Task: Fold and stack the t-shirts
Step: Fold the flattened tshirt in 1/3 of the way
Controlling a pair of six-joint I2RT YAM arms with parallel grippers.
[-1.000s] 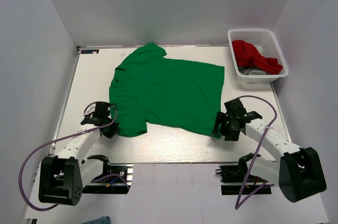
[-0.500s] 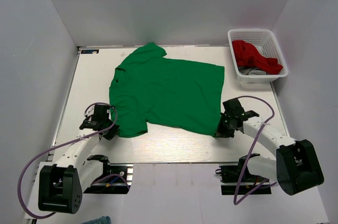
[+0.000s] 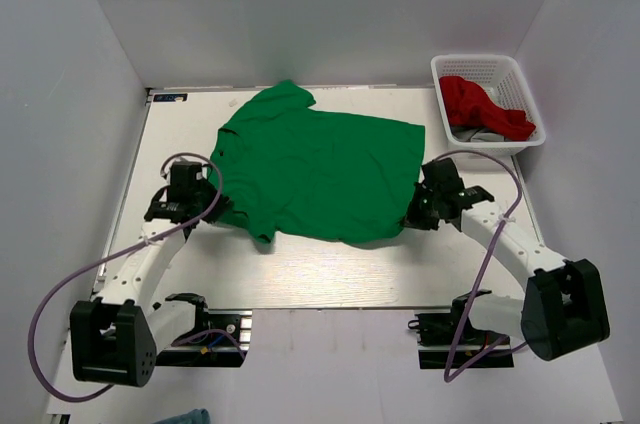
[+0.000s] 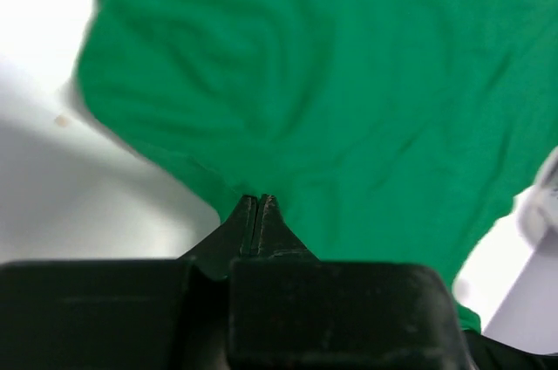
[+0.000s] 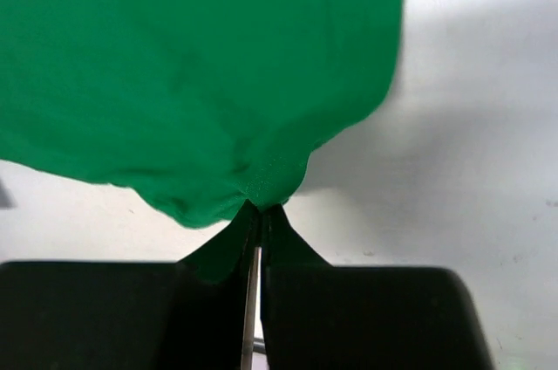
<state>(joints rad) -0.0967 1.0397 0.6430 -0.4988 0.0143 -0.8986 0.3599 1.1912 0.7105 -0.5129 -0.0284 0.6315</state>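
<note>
A bright green t-shirt (image 3: 315, 172) lies spread across the middle of the white table, its near edge lifted and drawn back from the front. My left gripper (image 3: 216, 206) is shut on the shirt's near left corner; in the left wrist view the closed gripper (image 4: 259, 200) pinches green t-shirt cloth (image 4: 349, 82). My right gripper (image 3: 410, 216) is shut on the near right corner, and in the right wrist view the gripper (image 5: 260, 207) holds a bunched fold of the green t-shirt (image 5: 192, 65). A red t-shirt (image 3: 480, 106) sits crumpled in the basket.
A white slotted basket (image 3: 487, 66) stands at the back right of the table, with a grey cloth (image 3: 478, 134) under the red shirt. White walls close in the table on the left, back and right. Bare tabletop (image 3: 330, 274) shows in front of the shirt.
The right gripper has closed on the shirt's near right corner. Both grippers have moved away from the front edge, pulling the shirt's near hem up and back.
</note>
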